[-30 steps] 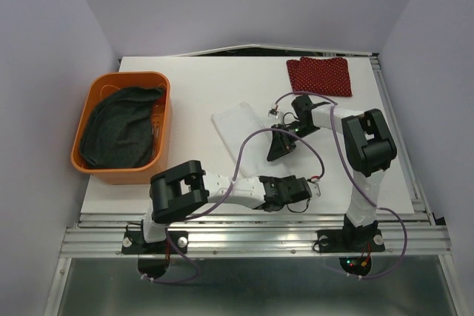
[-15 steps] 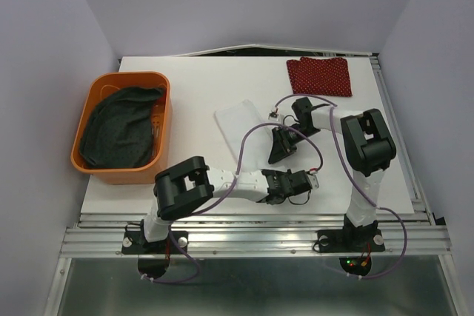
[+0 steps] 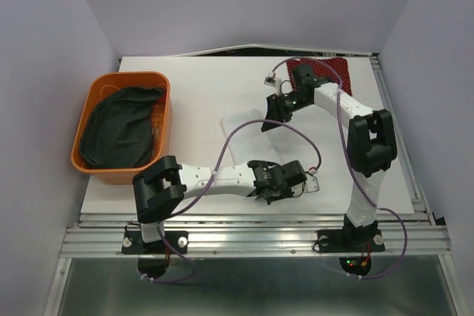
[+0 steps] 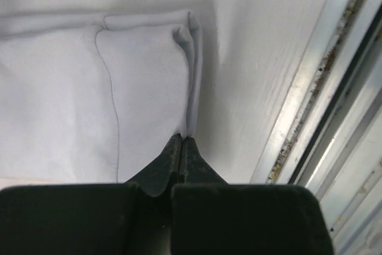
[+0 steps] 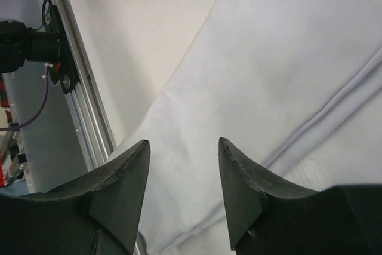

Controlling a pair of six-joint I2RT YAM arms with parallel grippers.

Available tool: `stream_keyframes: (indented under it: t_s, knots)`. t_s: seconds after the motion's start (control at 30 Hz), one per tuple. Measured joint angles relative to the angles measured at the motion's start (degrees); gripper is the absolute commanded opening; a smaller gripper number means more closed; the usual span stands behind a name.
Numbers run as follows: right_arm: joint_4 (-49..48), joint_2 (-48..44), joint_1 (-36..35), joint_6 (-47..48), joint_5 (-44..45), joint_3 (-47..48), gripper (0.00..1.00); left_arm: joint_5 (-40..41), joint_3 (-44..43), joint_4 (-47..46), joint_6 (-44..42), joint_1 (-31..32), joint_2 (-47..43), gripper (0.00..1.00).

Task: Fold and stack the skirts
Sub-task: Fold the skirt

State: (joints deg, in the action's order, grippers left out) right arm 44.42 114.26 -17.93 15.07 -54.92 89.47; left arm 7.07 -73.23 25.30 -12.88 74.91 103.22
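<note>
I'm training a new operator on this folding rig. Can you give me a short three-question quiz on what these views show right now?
1. True or false: the dark grey skirt lies inside the orange basket.
2. What does the left gripper pinch? A: the dark grey skirt. B: the white skirt. C: the orange basket's rim.
3. Fill in the gap: over the white skirt, the jaws of the right gripper stand ____.

Key: 1 true. 2 B. 3 open.
</note>
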Motion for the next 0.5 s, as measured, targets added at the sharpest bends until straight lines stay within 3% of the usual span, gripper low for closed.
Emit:
stream_keyframes:
  t_s: [0.2, 0.33, 0.5]
  knots:
    - [-0.1, 4.6, 0.0, 1.1, 1.1, 10.1, 0.56, -7.0, -1.6, 4.9, -0.8, 0.0, -2.8, 0.0]
    - [0.1, 12.8, 0.0, 3.2, 2.0, 13.4, 0.58, -11.7, -4.7, 8.9, -2.1, 0.0, -4.3, 0.0]
    - [2.3, 19.8, 0.1, 6.0, 0.2, 14.0, 0.5, -19.4, -12.6, 13.6, -4.2, -2.6, -4.5, 0.0]
